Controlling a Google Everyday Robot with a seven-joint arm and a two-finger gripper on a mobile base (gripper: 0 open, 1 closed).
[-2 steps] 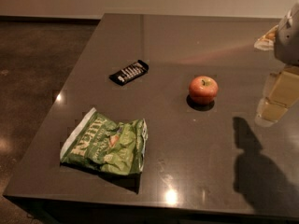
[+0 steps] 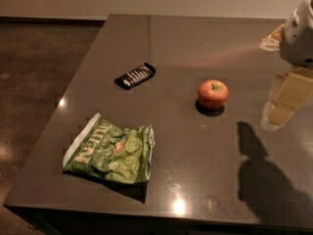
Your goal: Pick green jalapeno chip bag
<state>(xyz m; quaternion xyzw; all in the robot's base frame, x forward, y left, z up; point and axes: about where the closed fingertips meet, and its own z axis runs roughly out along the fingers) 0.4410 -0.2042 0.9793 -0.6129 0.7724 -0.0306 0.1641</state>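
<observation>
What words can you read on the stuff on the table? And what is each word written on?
On the green jalapeno chip bag: big white letters that seem to read "KETTLE", but they are blurred, so this is not certain; the smaller print is unreadable.
On the black bar wrapper: white print, too small to read.
On the apple: no writing.
On the gripper, at the right edge above the table: no writing shows.

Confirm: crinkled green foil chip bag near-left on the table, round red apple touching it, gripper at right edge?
No: the camera view shows the round red apple apart from the crinkled green foil chip bag; the gripper is at the right edge.
</observation>
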